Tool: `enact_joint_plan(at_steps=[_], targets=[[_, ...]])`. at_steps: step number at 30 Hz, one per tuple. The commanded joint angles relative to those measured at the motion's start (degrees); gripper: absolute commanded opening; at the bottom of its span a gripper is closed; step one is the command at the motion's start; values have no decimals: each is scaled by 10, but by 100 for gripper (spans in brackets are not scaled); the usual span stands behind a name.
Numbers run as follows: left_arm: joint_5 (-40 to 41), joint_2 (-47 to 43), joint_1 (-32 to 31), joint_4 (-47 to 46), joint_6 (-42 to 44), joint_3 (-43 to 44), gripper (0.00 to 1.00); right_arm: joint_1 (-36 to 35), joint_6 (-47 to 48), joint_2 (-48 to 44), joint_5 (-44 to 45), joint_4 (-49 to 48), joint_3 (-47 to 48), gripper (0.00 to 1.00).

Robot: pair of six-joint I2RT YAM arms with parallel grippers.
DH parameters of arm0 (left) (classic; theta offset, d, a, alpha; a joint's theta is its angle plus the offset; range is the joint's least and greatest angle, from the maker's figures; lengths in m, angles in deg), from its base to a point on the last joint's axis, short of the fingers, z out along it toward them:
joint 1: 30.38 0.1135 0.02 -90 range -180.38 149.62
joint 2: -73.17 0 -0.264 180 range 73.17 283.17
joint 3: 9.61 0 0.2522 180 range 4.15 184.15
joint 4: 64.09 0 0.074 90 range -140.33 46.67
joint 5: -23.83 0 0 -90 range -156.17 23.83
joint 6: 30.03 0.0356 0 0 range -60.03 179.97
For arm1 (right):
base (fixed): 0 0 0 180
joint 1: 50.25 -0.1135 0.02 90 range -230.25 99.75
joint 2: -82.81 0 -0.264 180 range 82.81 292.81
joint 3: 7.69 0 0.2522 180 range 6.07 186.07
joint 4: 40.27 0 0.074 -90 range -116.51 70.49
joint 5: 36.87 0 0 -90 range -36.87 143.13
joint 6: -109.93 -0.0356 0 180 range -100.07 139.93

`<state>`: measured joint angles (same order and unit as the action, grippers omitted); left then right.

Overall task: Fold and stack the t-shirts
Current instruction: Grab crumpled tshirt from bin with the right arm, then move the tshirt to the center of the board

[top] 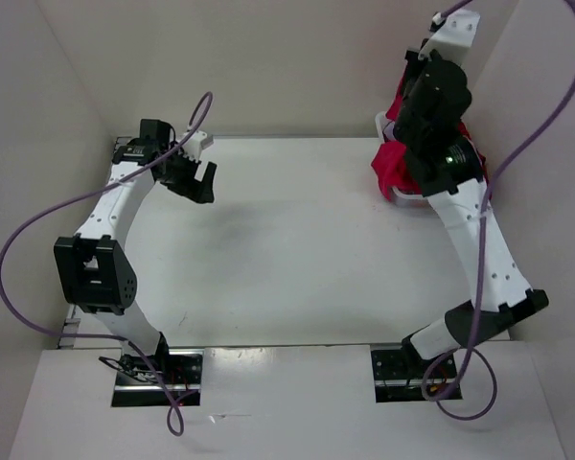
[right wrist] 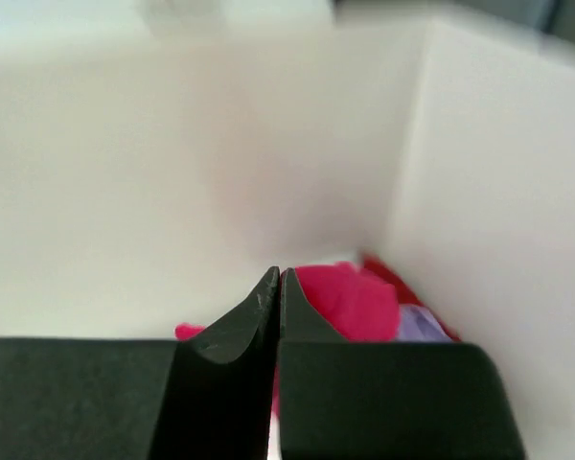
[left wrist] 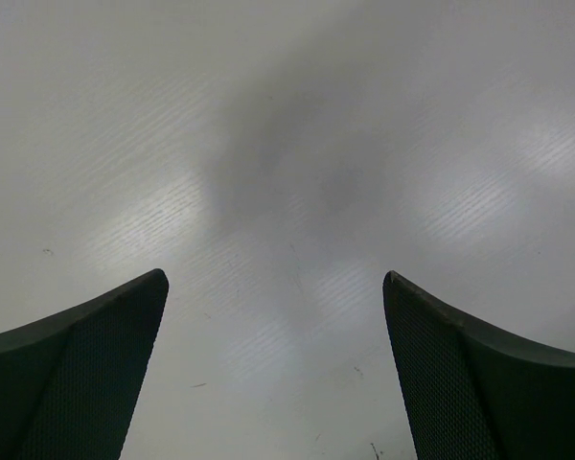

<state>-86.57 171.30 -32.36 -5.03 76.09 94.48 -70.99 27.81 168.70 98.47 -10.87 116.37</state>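
Past R tool (right wrist: 278,274), wrist cam shows lavender shirt (right wrist: 424,327).

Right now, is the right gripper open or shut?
Shut: the right gripper shows its fingertips meeting with no gap, in front of the magenta-pink t-shirt. Whether it pinches cloth, I cannot tell.

The flat white desk (top: 297,249) is plain, with faint pale streaks. One soft magenta-pink cloth t-shirt (top: 391,165) shows beside a dark red cloth t-shirt (right wrist: 391,275) and a lavender purple cloth t-shirt (right wrist: 424,326). The left claw (left wrist: 276,374) has black fingers (left wrist: 96,383) with a fine dotted grid. The right claw (right wrist: 278,287) is plain black. The thin round cables (top: 38,230) are purple.
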Motion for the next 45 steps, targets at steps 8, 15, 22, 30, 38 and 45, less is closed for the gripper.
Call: enact_joint_plan(at_steps=[8,15,22,30,38,45], targets=[[-5,-101,17,-32,-35,40,99,-142,30,-47,-189,-34,267,0],[12,-140,45,-32,-35,73,99,-225,-18,29,-336,-29,386,0],[13,-152,71,-32,-35,72,99,-382,117,102,-226,-81,398,0],[8,-140,82,-43,-40,86,99,-277,66,118,-154,-126,225,0],[-9,-140,56,-25,3,50,99,-114,-93,146,-192,-22,52,0],[34,-83,-165,7,88,-116,99,-72,-132,122,-223,13,-22,0]])
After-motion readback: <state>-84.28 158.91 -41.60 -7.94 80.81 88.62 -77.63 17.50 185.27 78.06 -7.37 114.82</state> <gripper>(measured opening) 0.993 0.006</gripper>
